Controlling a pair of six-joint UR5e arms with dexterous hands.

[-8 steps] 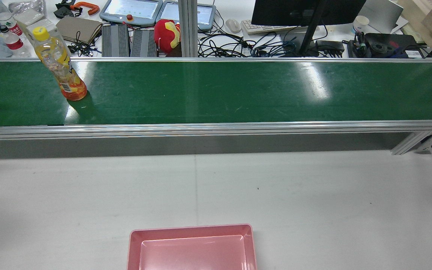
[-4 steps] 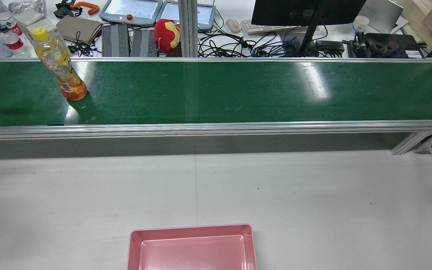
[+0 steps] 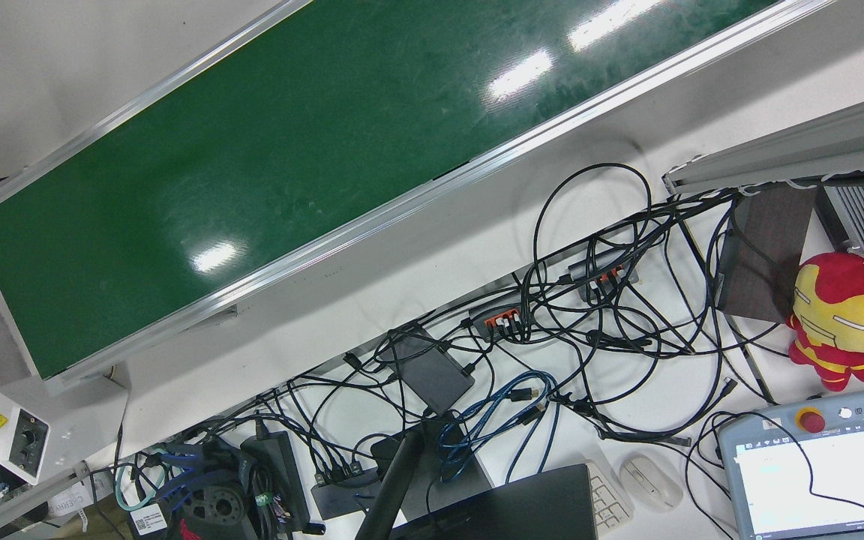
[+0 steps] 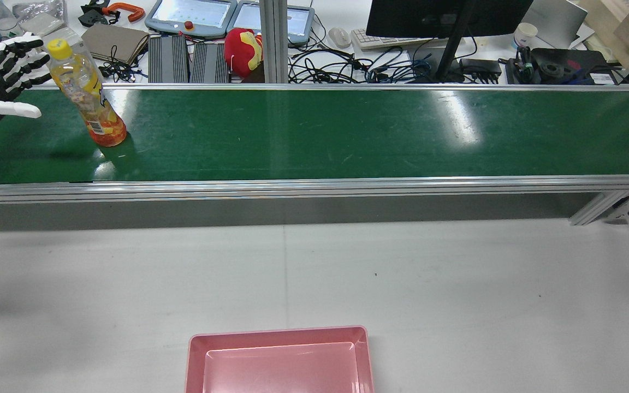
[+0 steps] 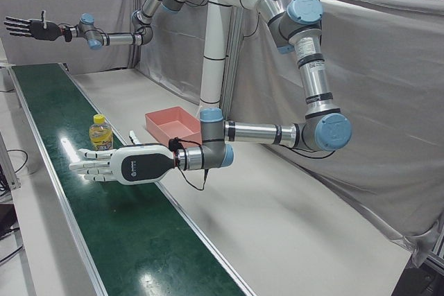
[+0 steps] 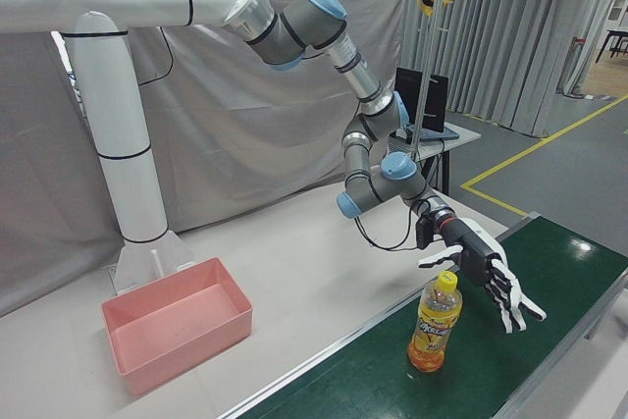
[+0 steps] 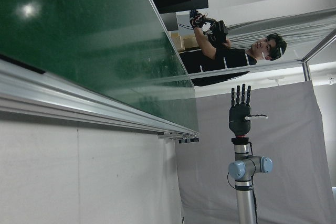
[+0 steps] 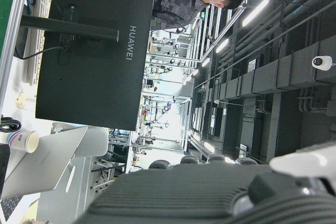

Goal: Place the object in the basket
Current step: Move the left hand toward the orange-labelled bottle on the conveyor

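Observation:
A yellow-capped bottle of orange drink [image 4: 86, 98] stands upright on the green conveyor belt [image 4: 347, 134] near its left end. It also shows in the left-front view [image 5: 101, 134] and the right-front view [image 6: 435, 324]. My left hand [image 4: 6, 73] is open, fingers spread, just left of the bottle at cap height and apart from it; it shows too in the left-front view [image 5: 114, 164] and the right-front view [image 6: 491, 282]. My right hand [image 5: 28, 28] is open and raised high beyond the belt's far end, seen also from the left hand view [image 7: 240, 111]. The pink basket [image 4: 280, 334] is empty.
The basket stands on the white table [image 4: 456, 284] at the near middle, on my side of the belt's aluminium rail [image 4: 314, 188]. Beyond the belt lie cables, teach pendants, a monitor [image 4: 445, 16] and a red plush toy [image 4: 242, 50].
My left hand has come into the rear view from the left edge and moved right to beside the bottle. The bottle and the basket have not moved.

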